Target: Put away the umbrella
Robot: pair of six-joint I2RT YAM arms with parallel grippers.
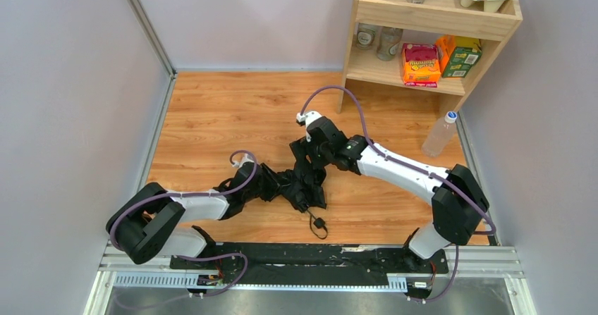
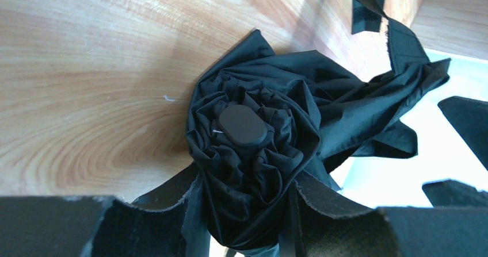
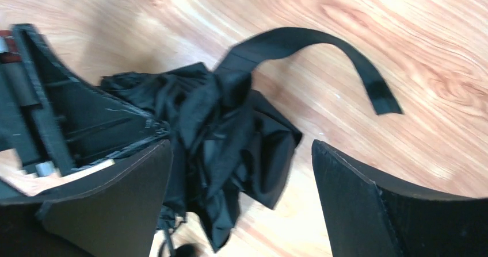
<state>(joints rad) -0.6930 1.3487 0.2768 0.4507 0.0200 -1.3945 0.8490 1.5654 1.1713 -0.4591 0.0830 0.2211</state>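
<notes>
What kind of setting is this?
Probably a lab test cell, not a home: a wood-look table boxed in by plain grey walls, and a small wooden shelf of groceries.

Umbrella (image 1: 309, 192) partly hid under R gripper (image 1: 304, 164).

Both arms reach forward and inward, wrists nearly meeting. The left gripper (image 2: 244, 225) clamps the umbrella (image 2: 262, 165) between its fingers; the right gripper (image 3: 241, 202), just beyond it, holds its jaws wide apart
</notes>
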